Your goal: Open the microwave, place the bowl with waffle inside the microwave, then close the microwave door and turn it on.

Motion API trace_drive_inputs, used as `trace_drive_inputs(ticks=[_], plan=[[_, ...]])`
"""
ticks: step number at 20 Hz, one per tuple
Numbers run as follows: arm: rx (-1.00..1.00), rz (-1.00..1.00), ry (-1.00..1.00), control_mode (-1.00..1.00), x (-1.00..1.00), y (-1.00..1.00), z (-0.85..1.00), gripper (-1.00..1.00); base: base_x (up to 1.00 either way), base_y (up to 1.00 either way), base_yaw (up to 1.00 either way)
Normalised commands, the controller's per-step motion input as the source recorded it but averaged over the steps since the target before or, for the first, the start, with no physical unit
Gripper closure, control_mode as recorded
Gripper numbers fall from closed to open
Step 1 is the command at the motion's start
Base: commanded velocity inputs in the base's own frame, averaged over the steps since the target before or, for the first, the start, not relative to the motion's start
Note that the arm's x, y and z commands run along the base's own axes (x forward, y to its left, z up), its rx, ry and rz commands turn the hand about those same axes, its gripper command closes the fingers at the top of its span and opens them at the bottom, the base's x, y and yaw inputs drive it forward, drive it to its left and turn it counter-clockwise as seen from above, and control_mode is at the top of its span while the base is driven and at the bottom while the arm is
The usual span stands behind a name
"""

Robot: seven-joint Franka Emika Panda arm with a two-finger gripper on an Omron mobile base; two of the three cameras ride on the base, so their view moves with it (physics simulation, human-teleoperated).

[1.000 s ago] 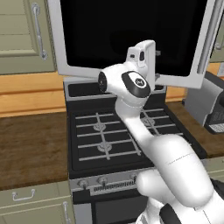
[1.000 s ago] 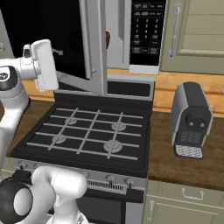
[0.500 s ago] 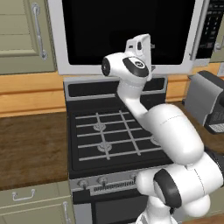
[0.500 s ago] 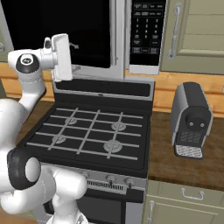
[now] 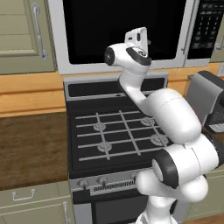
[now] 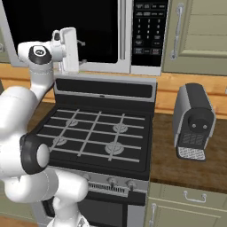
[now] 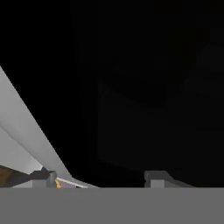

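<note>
the gripper (image 7: 103,176), fingers spread with nothing between them, sits against the shut microwave door (image 5: 122,33) above the stove (image 5: 116,131).

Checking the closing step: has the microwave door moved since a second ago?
Yes. The microwave door swung from open to shut, now flush beside the keypad panel.

Glossy white rounded arm (image 5: 168,114) segments with dark joint rings.

The microwave (image 6: 88,31) hangs above the stove (image 6: 99,133), its keypad (image 6: 150,26) at its right end. A coffee machine (image 6: 194,122) stands on the counter (image 6: 199,164) right of the stove (cabinets (image 5: 26,35) flank the microwave).
</note>
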Motion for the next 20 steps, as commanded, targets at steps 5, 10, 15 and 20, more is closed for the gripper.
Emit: trace_drive_inputs(ticks=[5,10,15,20], plan=[[0.03,0.16,0.03,-1.00,0.33,-0.04,0.00,-1.00,0.00,0.00,0.00],[0.17,0.23,0.00,-1.00,-0.94,0.00,0.00,-1.00,0.00,0.00,0.00],[0.27,0.30,0.00,-1.00,-1.00,-0.42,0.03,-1.00,0.00,0.00,0.00],[0.19,0.35,-0.05,-1.00,-0.58,-0.87,0.05,-1.00,0.00,0.00,0.00]])
